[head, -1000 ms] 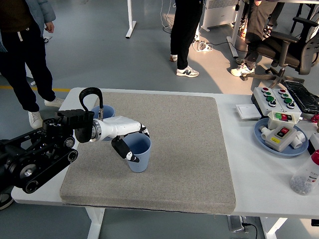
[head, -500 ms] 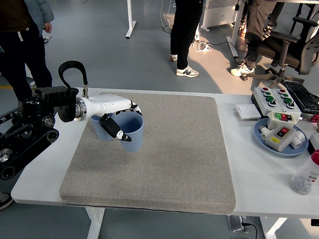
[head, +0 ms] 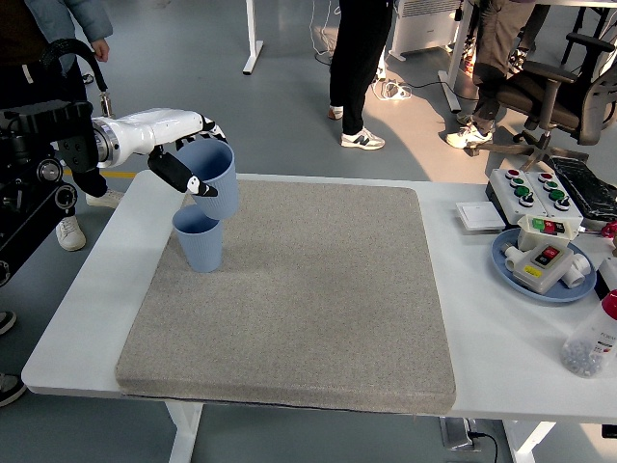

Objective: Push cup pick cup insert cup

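My left hand [head: 193, 159] is shut on a light blue cup [head: 212, 181], holding it in the air, slightly tilted. Directly beneath it a second light blue cup [head: 201, 241] stands upright near the far left of the grey mat [head: 308, 309]. The held cup's base hangs just over the standing cup's rim, and I cannot tell whether they touch. My left arm comes in from the left edge, well above the table. My right arm is out of view.
A blue plate [head: 540, 280] with a small control box sits at the right, a button box [head: 535, 193] behind it, and a clear bottle [head: 593, 338] at the right edge. People stand beyond the table's far side. An office chair stands at the far right.
My left hand has lifted the cup off the mat and carried it up and to the left, from beside the other cup to just above it.
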